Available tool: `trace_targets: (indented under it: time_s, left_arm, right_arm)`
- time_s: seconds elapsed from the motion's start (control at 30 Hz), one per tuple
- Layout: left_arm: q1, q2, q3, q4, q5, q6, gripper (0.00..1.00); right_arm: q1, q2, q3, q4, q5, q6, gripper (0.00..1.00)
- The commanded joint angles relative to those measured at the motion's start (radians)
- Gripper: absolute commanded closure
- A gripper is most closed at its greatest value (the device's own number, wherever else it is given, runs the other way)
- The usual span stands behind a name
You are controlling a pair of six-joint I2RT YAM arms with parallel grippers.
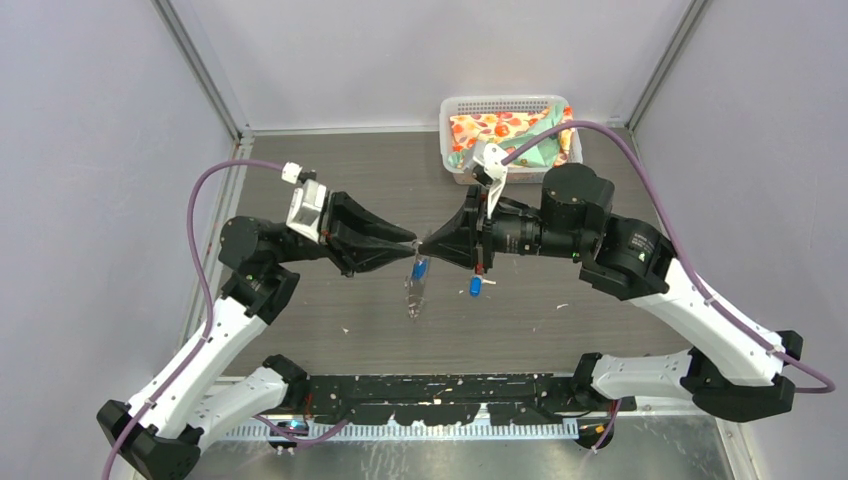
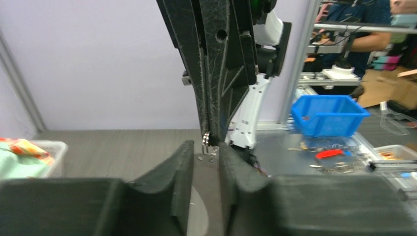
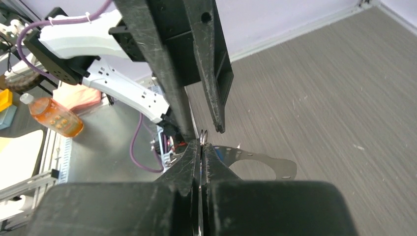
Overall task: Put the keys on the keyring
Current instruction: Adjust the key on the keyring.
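Observation:
My right gripper [image 3: 201, 145] is shut on the keyring [image 3: 202, 134], whose small silver coil sticks out of the fingertips. A wide flat grey loop [image 3: 275, 162] dotted with small holes extends from under those jaws. I cannot tell if it is joined to the coil. My left gripper [image 2: 206, 147] faces it tip to tip, jaws slightly apart around the coil [image 2: 206, 139] and holding nothing. The two grippers, left [image 1: 410, 243] and right [image 1: 427, 243], meet above the table's middle. One blue-headed key [image 1: 420, 267] hangs just below them. A second key [image 1: 475, 287] lies on the table.
A white basket [image 1: 452, 108] holding a patterned cloth [image 1: 500, 130] stands at the back, behind the right arm. Grey walls close in the table on three sides. A dark rail [image 1: 440, 385] runs along the near edge between the arm bases.

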Motion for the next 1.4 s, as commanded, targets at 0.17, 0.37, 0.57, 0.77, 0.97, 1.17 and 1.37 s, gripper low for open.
trace_targets:
  time_s: [0.17, 0.37, 0.57, 0.77, 0.97, 1.17, 1.37]
  left_arm:
    - [0.004, 0.047, 0.127, -0.207, 0.247, 0.154, 0.54]
    - [0.004, 0.097, 0.223, -0.411, 0.390, 0.321, 0.66]
    - [0.029, 0.104, 0.257, -0.517, 0.483, 0.373, 0.69]
    - [0.041, 0.112, 0.263, -0.553, 0.478, 0.400, 0.69]
    - [0.038, 0.134, 0.291, -0.658, 0.423, 0.506, 0.62]
    - [0.032, 0.145, 0.323, -0.818, 0.384, 0.648, 0.58]
    - [0.024, 0.149, 0.325, -0.870, 0.390, 0.694, 0.72]
  right_arm:
    - [-0.012, 0.166, 0.314, -0.365, -0.088, -0.031, 0.99]
    - [-0.013, 0.272, 0.466, -0.539, -0.137, -0.077, 0.99]
    - [-0.014, 0.303, 0.534, -0.617, -0.134, -0.098, 0.99]
    - [-0.013, 0.346, 0.602, -0.689, -0.143, -0.110, 0.99]
    - [-0.013, 0.384, 0.654, -0.724, -0.140, -0.123, 0.99]
    - [-0.014, 0.403, 0.656, -0.726, -0.135, -0.123, 0.99]
    - [-0.013, 0.423, 0.657, -0.724, -0.136, -0.123, 0.99]
